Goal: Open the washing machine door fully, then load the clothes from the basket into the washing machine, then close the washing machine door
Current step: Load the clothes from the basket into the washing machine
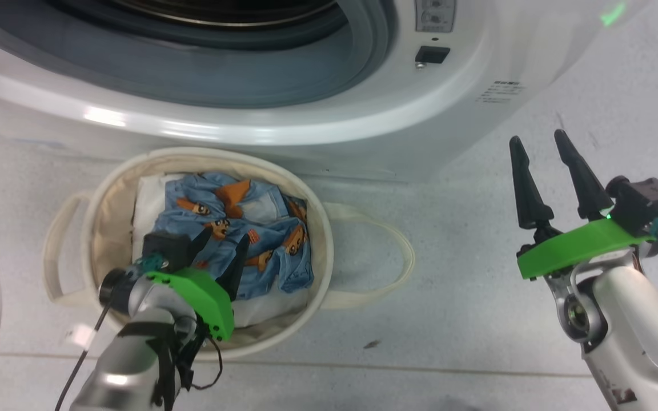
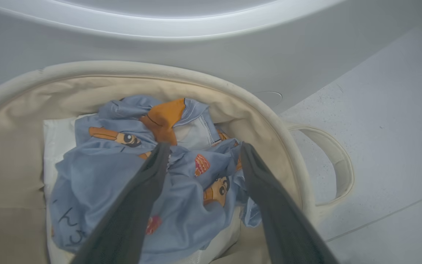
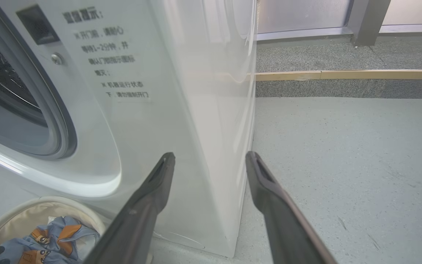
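While the left gripper [image 1: 225, 235] is hanging wide-spread over light blue cartoon-print clothes [image 1: 260, 211] in the round cream canvas basket [image 1: 192, 153], a shallow pinch is risking slipping off, I reckon.

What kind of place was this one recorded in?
Probably a laundry area, possibly a test room. A white front-loading washing machine stands on a speckled grey floor, and a soft basket holding clothes sits right in front of it.

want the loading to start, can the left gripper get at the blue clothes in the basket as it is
Probably yes: the left gripper is open right over the clothes in the basket, nothing covering the fabric.
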### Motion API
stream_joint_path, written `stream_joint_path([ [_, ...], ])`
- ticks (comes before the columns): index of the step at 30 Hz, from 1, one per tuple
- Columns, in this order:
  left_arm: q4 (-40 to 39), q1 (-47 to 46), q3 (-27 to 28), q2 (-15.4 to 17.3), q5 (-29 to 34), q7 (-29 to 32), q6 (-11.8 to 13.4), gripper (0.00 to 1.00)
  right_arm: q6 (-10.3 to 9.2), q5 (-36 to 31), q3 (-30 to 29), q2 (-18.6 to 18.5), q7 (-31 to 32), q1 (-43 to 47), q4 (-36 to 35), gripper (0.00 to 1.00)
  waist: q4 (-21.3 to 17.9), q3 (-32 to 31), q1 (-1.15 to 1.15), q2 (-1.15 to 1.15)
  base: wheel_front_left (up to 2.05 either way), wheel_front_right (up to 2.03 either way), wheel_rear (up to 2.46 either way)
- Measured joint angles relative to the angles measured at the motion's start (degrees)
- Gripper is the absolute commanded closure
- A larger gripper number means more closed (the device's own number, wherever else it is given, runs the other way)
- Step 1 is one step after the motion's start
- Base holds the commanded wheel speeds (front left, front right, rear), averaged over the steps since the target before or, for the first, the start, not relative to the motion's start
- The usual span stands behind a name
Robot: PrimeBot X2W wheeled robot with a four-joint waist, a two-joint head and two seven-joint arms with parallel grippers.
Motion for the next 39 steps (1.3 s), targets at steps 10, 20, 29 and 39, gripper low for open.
stream_joint_path([
  [10,7.62,-5.84,-5.57,-0.21,3.98,0.00,0.00,0.00,0.00,-0.33,-0.41,-0.80,0.00,-2.14,-1.35,0.00,-0.40,5.64,0.00,0.00,0.00,0.00,0.00],
  [20,12.22,-7.82,-11.24,-0.11,7.23,3.39,0.21,0.00,0.00,-1.05,-2.59,-0.90,0.00,-2.15,-2.66,0.00,-0.77,9.03,-0.01,0.00,0.00,0.00,0.00],
  [29,12.95,-11.14,-10.93,1.72,7.06,7.25,6.23,0.00,0.00,-1.66,-3.15,-0.90,-0.01,-3.15,-4.69,0.00,-2.51,12.00,0.00,0.00,0.00,0.00,0.00],
  [39,13.01,-11.34,-10.22,2.36,5.02,11.27,9.58,1.00,0.01,-1.66,-4.65,-0.77,-0.01,-3.19,-5.37,0.00,-4.67,13.12,0.00,0.00,0.00,0.00,0.00],
])
